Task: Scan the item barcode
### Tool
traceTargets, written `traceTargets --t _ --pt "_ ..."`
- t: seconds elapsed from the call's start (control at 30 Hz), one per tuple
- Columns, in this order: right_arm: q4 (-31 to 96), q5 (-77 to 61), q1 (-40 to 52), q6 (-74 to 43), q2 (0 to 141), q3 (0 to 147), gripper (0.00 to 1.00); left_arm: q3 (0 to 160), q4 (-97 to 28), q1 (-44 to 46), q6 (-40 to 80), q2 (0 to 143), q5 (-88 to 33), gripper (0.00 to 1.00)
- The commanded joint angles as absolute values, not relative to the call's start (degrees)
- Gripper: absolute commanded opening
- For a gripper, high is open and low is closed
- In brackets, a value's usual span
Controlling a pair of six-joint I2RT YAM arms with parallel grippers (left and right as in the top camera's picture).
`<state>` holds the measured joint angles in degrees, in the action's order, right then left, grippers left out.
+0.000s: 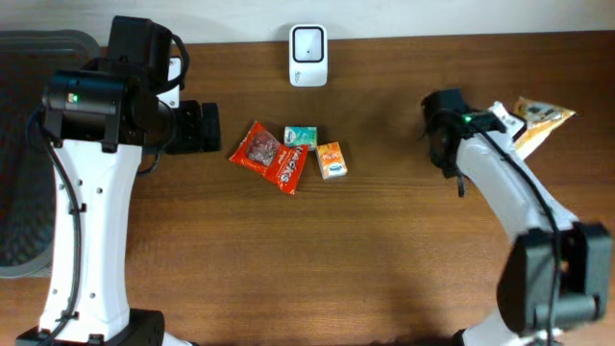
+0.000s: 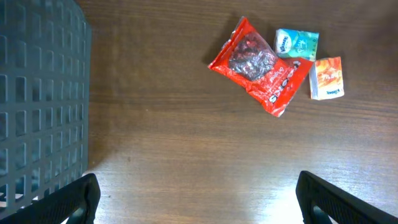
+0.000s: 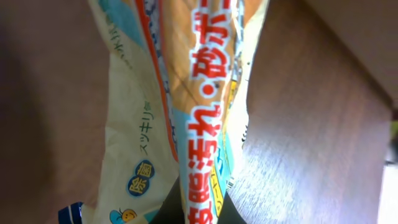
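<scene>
– Wooden table (image 1: 384, 250) all around, but where do we find the packet (image 1: 540, 115)?
– We find it at the far right, pinched in the right claw (image 1: 507, 117), whose jaws are closed tight on it. From that wrist we read red Japanese print on its cream and orange wrapper, which fills most of the view.
– And our left claw (image 1: 204, 128)?
– We see it spread wide with nothing in it, over at the left beside the grey basket (image 1: 29, 144). Between its fingers (image 2: 68, 199) we see only bare wood.
– What do we have in the middle?
– We have a red bag (image 1: 270, 156), a teal box (image 1: 300, 136) touching its far right side, and an orange box (image 1: 332, 160) just right of them. We see the white scanner (image 1: 308, 55) at the far edge, well apart from the packet.
</scene>
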<state>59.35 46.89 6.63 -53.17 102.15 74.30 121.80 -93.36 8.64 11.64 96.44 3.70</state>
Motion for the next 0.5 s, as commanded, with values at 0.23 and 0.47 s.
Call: traceTargets --t 0.23,0.47 --pt "63.44 46.52 13.08 -52.95 113.43 78.59 0.14 121.95 -93.32 8.56 12.16 96.57 4.34 0.99" --pt "55.75 31.29 24.88 -38.13 112.55 84.66 0.99 121.95 -93.32 8.56 12.16 96.57 4.32 0.99"
